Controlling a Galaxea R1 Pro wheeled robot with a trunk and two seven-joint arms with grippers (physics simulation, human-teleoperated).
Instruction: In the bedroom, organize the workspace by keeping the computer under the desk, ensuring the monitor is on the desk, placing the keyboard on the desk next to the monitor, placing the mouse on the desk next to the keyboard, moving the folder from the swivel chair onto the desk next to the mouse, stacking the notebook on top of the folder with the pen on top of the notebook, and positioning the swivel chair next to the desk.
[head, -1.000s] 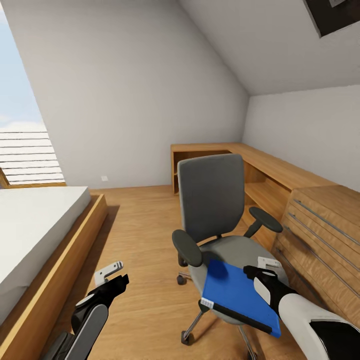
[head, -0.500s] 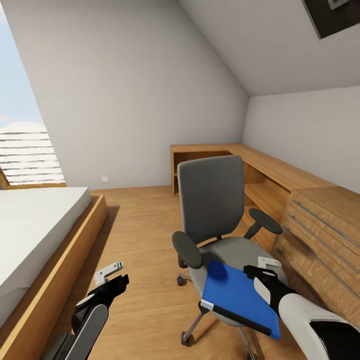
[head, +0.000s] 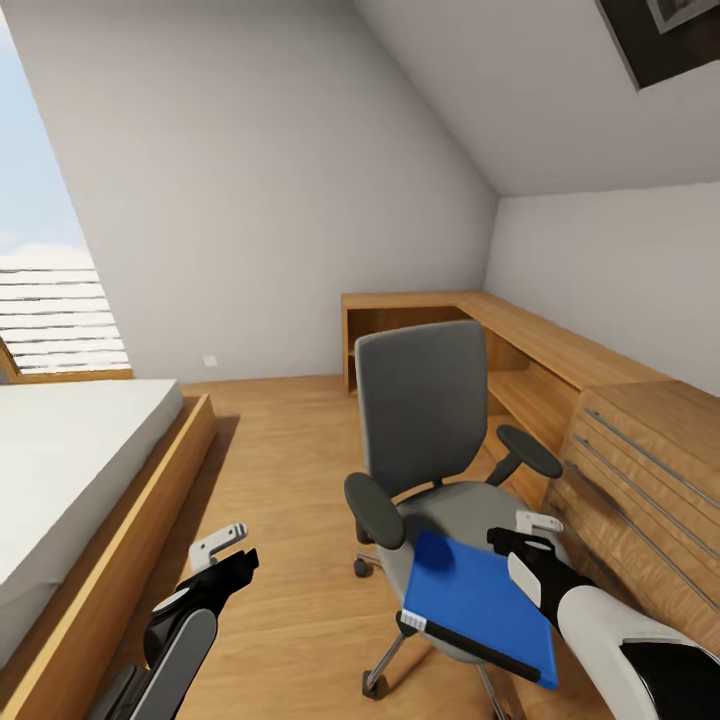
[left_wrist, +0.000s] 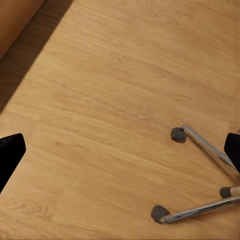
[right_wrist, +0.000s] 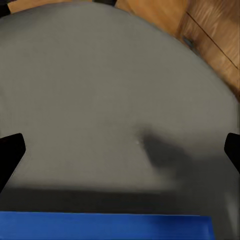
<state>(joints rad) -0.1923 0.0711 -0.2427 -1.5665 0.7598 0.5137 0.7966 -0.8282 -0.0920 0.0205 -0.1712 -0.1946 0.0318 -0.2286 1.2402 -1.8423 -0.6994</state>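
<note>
Since a second ago only my head view tilts slightly; right claw, jaws wide, hovers over the swivel chair, folder just beneath—next I lower and grip it; left claw idles open.

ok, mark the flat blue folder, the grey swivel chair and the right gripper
flat blue folder (head: 478, 604), head view, middle of its cover
grey swivel chair (head: 421, 404), head view, middle of the backrest
right gripper (head: 525, 530), head view, between its fingertips

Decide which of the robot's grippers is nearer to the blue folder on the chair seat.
Right. The right gripper hangs open over the swivel chair seat beside the folder. The left gripper is open above bare floor, off to the chair's side.
</note>
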